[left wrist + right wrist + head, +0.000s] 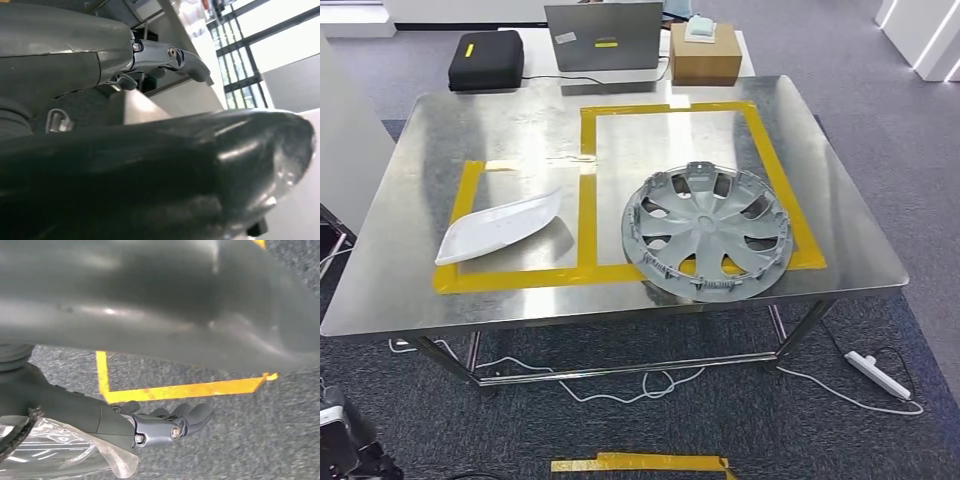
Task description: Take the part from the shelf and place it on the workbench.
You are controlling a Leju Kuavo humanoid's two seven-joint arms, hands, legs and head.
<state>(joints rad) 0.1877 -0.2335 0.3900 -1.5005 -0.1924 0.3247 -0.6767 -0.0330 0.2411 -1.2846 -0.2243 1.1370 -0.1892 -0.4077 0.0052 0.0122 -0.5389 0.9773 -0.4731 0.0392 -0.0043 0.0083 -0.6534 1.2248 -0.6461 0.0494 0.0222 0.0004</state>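
The step in hand looks like the end of a placement or the start of a fresh trip, and I cannot tell which. Two parts lie on the steel counter (433, 130), and no shelf is in sight.

If a placement is being finished, check that the part sits inside its outline of yellow tape (586, 190). The wheel cover (707, 232) does not quite manage this. Its near rim lies across the front strip, close to the counter's edge, so a small push away from the robot would seat it better. If another part is to be fetched, the robot should turn away without brushing that near rim.

The left hand (143, 150) is spread, with its thumb well apart from a straight finger and nothing between them. The right hand (124, 420) is also slack and holds nothing. Its fingers are only lightly curved, and it hangs over grey carpet (226, 440) marked with floor tape (181, 390).

The wheel cover is a grey plastic disc with spokes and openings, and it has clips around the rim (these could catch on fingers). It lies flat in the right-hand outline. A white curved panel (501, 226), long and tapering to a point, lies in the left-hand outline, well apart from the cover.
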